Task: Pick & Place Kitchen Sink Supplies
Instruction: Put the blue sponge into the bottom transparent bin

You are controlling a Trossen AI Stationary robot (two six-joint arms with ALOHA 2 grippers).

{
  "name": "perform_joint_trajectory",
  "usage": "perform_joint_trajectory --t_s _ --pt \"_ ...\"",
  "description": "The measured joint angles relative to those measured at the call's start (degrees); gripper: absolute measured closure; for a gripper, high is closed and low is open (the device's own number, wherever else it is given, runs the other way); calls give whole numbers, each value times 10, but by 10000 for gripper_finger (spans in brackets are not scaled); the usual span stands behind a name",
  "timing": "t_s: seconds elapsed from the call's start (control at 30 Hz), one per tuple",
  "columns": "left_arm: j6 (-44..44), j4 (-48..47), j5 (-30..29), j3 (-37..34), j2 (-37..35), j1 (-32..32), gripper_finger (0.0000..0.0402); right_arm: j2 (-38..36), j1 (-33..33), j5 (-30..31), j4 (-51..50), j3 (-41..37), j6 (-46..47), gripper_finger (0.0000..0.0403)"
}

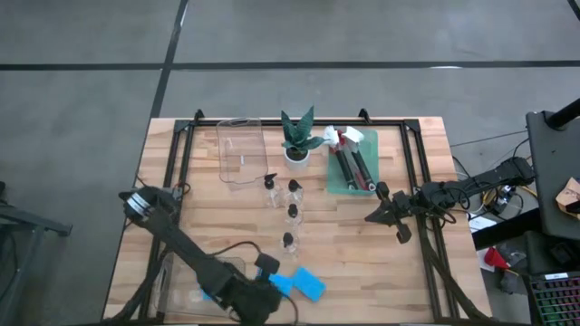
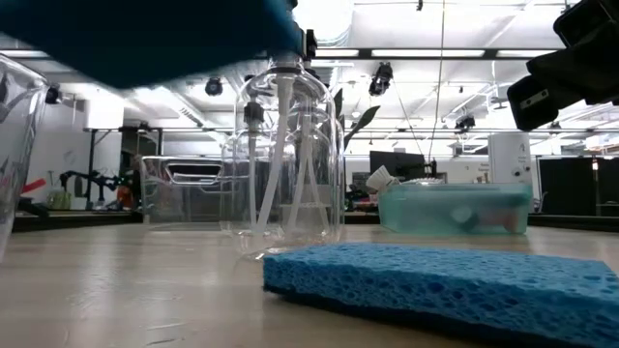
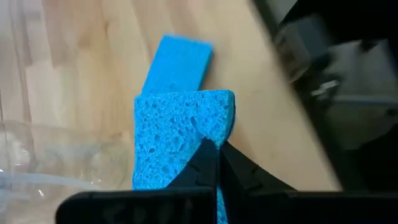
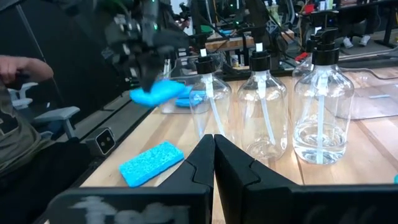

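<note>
1 blue sponge [image 3: 177, 140] is pinched edge-on by the left gripper [image 3: 214, 155], lifted above the table's near edge beside a clear tray [image 1: 181, 281]; judging by this thin bite, it should travel slowly and level to the tray so it cannot slip. 1 more sponge [image 1: 309, 285] lies flat just beyond, while the right gripper [image 4: 213, 149] waits clenched and empty near the bottles [image 1: 291, 214].
</note>
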Motion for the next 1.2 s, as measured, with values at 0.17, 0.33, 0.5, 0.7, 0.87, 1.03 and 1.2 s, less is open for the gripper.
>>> perform_joint_trajectory --t_s 0.17,0.33,0.5,0.7,0.87,1.03,1.2 --pt "-48 -46 1 0 -49 -29 400 0 0 0 0 0 0 394" --pt "-159 -162 -30 -1 -87 -77 400 -1 0 0 0 0 0 394" --pt "-294 -270 -52 -1 -109 -131 400 0 0 0 0 0 0 394" --pt "-395 -317 -100 -39 -110 -191 400 -1 0 0 0 0 0 394" --pt "-468 -293 -100 -101 -110 -217 397 -1 0 0 0 0 0 394" --pt "-483 -195 -88 -173 -110 -223 393 -1 0 0 0 0 0 394" --pt "-498 -113 -56 -231 -110 -219 392 -1 0 0 0 0 0 394"
